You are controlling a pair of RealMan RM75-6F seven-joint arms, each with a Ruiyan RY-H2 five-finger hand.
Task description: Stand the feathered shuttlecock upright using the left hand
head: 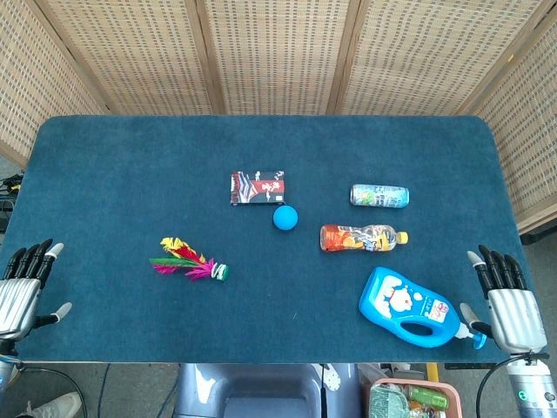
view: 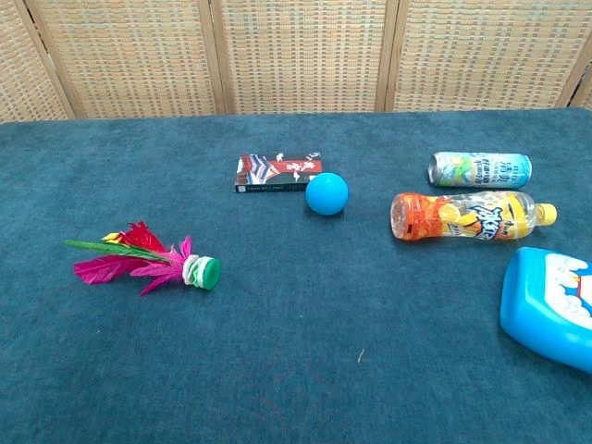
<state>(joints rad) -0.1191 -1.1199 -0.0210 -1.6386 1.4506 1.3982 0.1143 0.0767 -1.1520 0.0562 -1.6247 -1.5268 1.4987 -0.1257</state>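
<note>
The feathered shuttlecock [head: 189, 263] [view: 148, 262] lies on its side on the blue table [head: 113, 174], pink, red and yellow feathers pointing left, its green and white base to the right. My left hand [head: 21, 291] hangs at the table's front left edge, well left of the shuttlecock, fingers straight and apart, holding nothing. At the front right edge my right hand [head: 505, 300] is likewise spread and holds nothing. Neither hand shows in the chest view.
A patterned card box [head: 258, 187] and a blue ball [head: 285, 217] lie mid-table. To the right are a can [head: 379, 196] on its side, an orange drink bottle [head: 363, 237] and a blue detergent bottle [head: 407, 306]. Wicker screens stand behind the table.
</note>
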